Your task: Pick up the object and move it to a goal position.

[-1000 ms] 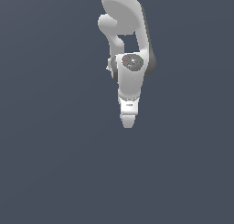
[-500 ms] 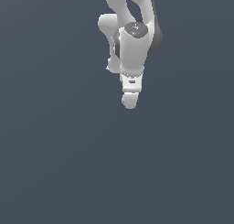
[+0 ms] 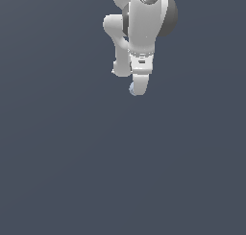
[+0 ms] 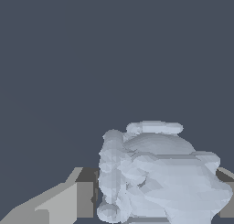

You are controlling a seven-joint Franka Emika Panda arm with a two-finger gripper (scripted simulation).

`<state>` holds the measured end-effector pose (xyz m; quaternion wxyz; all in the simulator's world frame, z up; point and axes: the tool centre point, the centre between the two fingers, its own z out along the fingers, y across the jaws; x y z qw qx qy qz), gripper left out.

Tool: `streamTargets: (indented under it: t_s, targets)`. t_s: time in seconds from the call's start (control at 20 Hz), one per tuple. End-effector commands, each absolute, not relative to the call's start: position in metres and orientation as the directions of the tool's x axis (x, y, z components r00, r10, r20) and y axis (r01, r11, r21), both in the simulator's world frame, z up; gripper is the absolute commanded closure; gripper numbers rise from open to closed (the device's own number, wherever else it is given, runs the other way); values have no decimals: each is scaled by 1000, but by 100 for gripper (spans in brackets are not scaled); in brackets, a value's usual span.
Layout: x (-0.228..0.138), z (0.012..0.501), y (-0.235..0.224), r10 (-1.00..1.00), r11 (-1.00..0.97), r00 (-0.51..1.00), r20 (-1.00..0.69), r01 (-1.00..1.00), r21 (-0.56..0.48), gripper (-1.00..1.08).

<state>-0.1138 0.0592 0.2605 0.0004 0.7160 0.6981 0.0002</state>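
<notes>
Flat dark-grey backdrop, nothing else around; our gripper (image 3: 138, 89) is up high, clamped on the object (image 4: 160, 173).
We judge the pale blue-grey lumpy blob light, rigid and uneven, so pads (image 4: 68, 200) should pinch its broad middle, not the knobs.

Smooth, glossy white plastic-looking casing on the end effector (image 3: 138, 88); lumpy, faceted, faintly sheened pale blue-grey object (image 4: 160, 175), perhaps plastic; flat matt grey backdrop (image 3: 72, 171).
</notes>
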Motion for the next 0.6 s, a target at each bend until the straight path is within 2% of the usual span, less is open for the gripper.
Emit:
streamTargets:
  t_s: [0.0, 0.55]
  targets:
    - [-120, 272, 60, 1000, -26, 26, 1, 1000, 0, 108]
    - [-130, 293, 61, 1000, -26, 26, 1, 1000, 0, 108]
